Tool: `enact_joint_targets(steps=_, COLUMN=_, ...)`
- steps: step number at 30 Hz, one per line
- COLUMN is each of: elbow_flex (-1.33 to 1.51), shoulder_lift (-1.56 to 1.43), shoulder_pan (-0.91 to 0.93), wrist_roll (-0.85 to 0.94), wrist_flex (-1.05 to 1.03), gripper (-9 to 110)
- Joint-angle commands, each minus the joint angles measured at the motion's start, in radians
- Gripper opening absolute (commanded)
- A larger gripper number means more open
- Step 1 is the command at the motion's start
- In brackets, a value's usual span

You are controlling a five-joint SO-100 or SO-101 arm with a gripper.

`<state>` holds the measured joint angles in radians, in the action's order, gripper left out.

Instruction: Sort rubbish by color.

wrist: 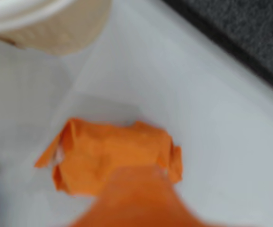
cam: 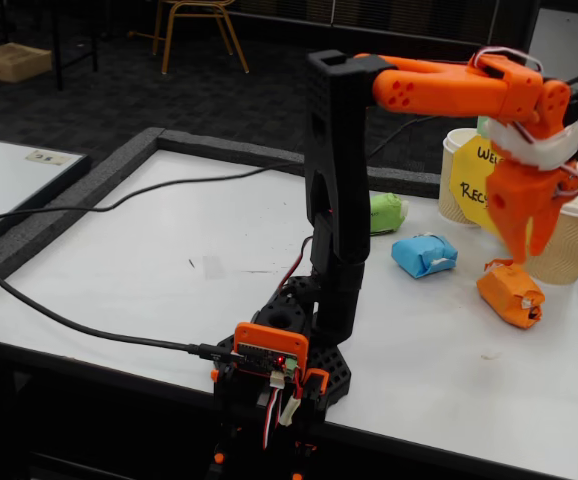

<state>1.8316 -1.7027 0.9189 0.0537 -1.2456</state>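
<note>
The orange two-finger gripper (cam: 517,258), its jaws slightly spread and empty, hangs just above the crumpled orange paper wad (cam: 510,294) on the white table (cam: 169,250), so I'd lower it straight down, straddling the wad's middle before pinching.

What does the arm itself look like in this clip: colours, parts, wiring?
In the fixed view, a black upright link carries orange 3D-printed segments, a white wrist band and an orange gripper. Black base, orange board holder with a lit red LED; black cables trail off.
</note>
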Motion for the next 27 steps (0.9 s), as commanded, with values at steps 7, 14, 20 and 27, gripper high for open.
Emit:
enact_joint_targets(steps=7, elbow_flex=-0.051, shoulder_lift=0.061, shoulder_pan=-0.015, wrist_roll=-0.103, wrist_flex=0.075, gripper=0)
enact_joint_targets(steps=14, elbow_flex=-0.127, shoulder_lift=0.106, shoulder_pan=-0.015, wrist_roll=-0.100, wrist_flex=0.087, gripper=15)
enact_joint_targets(steps=20, elbow_flex=-0.141, shoulder_lift=0.132, shoulder_pan=-0.014, wrist_roll=-0.101, wrist_flex=0.020, gripper=31)
enact_joint_targets(steps=27, elbow_flex=-0.130, shoulder_lift=0.137, shoulder_pan=-0.014, wrist_roll=-0.097, wrist_flex=-0.005, gripper=33)
